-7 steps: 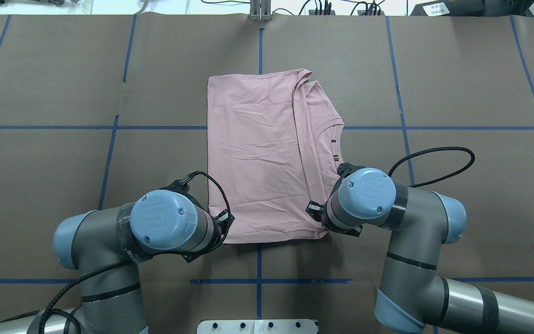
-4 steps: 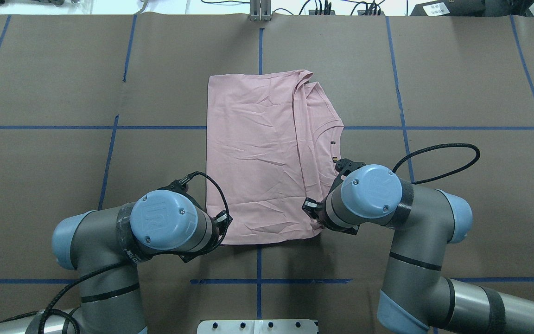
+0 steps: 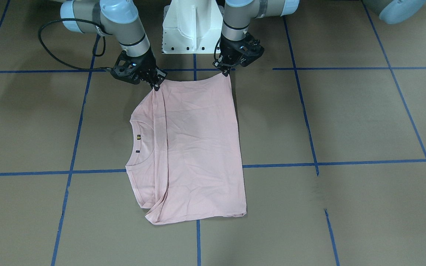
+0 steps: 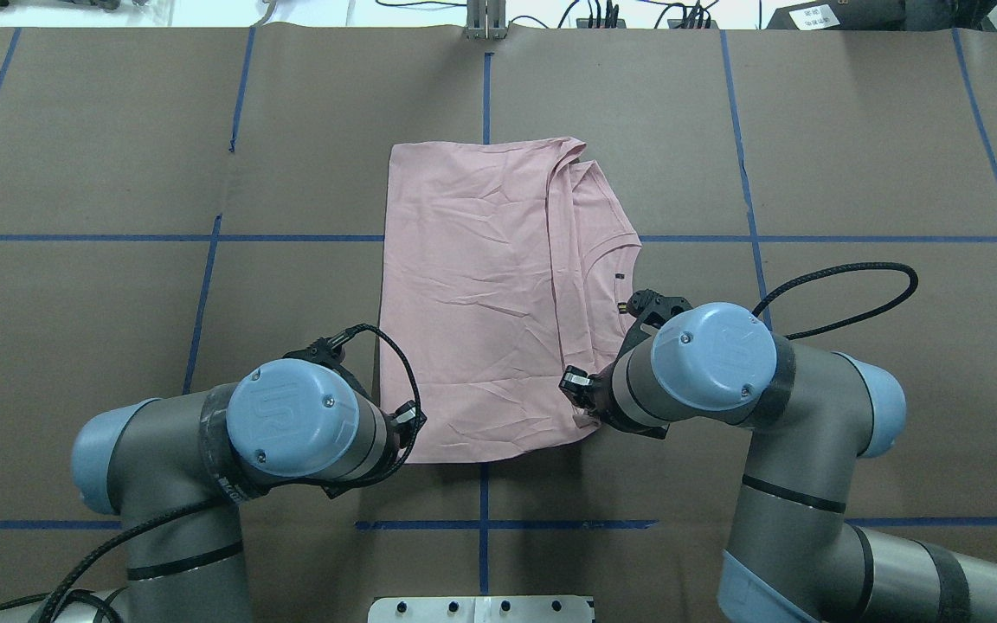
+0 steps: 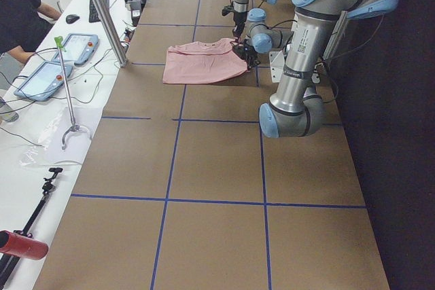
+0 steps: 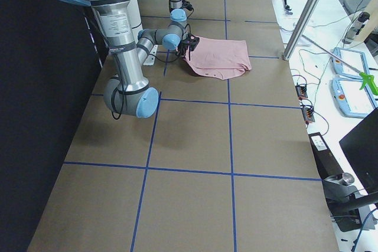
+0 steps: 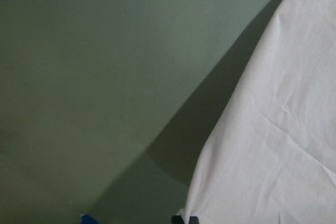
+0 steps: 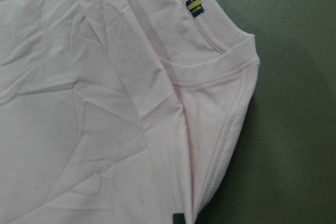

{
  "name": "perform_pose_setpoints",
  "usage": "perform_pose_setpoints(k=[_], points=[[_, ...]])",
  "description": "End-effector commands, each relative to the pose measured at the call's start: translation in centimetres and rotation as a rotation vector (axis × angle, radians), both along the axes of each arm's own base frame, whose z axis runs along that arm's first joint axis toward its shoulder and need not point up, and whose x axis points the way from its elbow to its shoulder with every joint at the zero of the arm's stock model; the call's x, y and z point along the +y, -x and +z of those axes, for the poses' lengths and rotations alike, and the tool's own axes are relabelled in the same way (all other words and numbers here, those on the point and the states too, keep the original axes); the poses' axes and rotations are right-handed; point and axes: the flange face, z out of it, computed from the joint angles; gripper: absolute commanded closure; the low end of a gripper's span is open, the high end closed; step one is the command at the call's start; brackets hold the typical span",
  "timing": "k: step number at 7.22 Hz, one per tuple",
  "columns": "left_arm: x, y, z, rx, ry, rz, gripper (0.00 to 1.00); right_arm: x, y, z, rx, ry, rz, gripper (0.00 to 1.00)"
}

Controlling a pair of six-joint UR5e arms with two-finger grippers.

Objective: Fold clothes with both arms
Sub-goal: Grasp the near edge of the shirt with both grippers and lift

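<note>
The pale pink T-shirt [image 4: 481,285] lies folded lengthwise on the brown table, collar [image 3: 131,146] and small tag [image 8: 193,7] on the robot's right. The print is hidden. My left gripper [image 3: 227,72] is shut on the shirt's near left corner. My right gripper [image 3: 156,85] is shut on the near right corner by the folded sleeve. Both corners are raised a little off the table, and the rest of the shirt rests flat. In the overhead view the wrists cover both grippers. The wrist views show cloth [image 7: 273,156] and sleeve hem [image 8: 231,129] hanging over a shadow.
The white pedestal base [image 3: 190,29] stands just behind the grippers. A black cable [image 4: 845,294] loops right of the right wrist. Blue tape lines [image 4: 485,493] cross the table. A metal post [image 5: 102,11] and tablets [image 5: 41,79] stand at the far table edge.
Both grippers have drawn back toward the robot's base with the near corners. The whole shirt has slid slightly toward the robot and its near edge now sags between the grippers.
</note>
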Motion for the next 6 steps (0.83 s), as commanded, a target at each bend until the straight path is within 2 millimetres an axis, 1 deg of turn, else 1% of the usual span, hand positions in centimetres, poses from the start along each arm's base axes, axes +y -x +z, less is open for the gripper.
perform_pose_setpoints(k=[1, 2, 3, 4, 5, 6], points=[[3.0, 2.6, -2.2, 0.0, 0.01, 0.052, 1.0, 2.2, -2.3, -1.5, -0.054, 0.005, -0.05, 1.0], [3.2, 2.5, -2.0, -0.003, 0.009, 0.067, 1.0, 2.4, -2.0, -1.2, -0.048, 0.008, -0.056, 1.0], [2.9, 2.3, -2.0, -0.003, -0.021, 0.086, 1.0, 2.5, -1.2, -1.1, -0.045, 0.008, -0.062, 1.0], [0.2, 3.0, -2.1, 0.007, -0.053, 0.052, 1.0, 1.5, -0.8, -0.4, -0.031, -0.002, -0.044, 1.0], [-3.3, 3.6, -1.8, 0.036, -0.072, 0.0, 1.0, -0.8, -1.1, 0.7, -0.009, -0.001, -0.008, 1.0], [-5.9, 2.4, -0.1, 0.026, -0.069, -0.037, 1.0, -2.5, -0.7, 0.3, -0.037, -0.011, 0.018, 1.0]])
